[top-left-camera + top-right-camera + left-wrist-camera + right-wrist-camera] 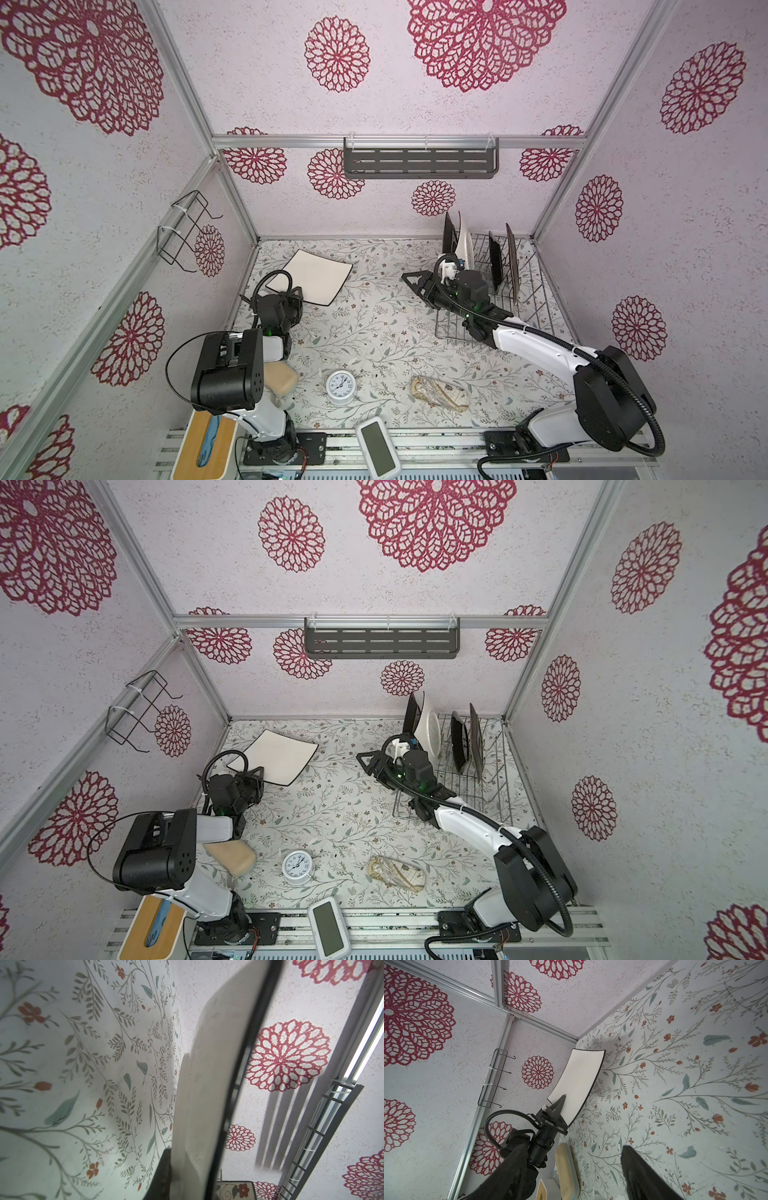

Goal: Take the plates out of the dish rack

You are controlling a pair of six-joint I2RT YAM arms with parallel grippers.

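Two arms of matching build; left arm (270, 411) and right arm (536, 345) each with glossy white link shells and boxy matt black joint housings; small round holes dot the left shoulder housing; black corrugated conduit (658, 428) runs along each arm, with a thin black wire beside the left; small green lights (466, 314) at the forearm joints; black base plates (312, 449) with screw heads; left gripper (559, 1103) and right gripper (413, 286) black, with triangular cut-out fingers; white bracket (449, 266) with a blue plug at the right wrist.
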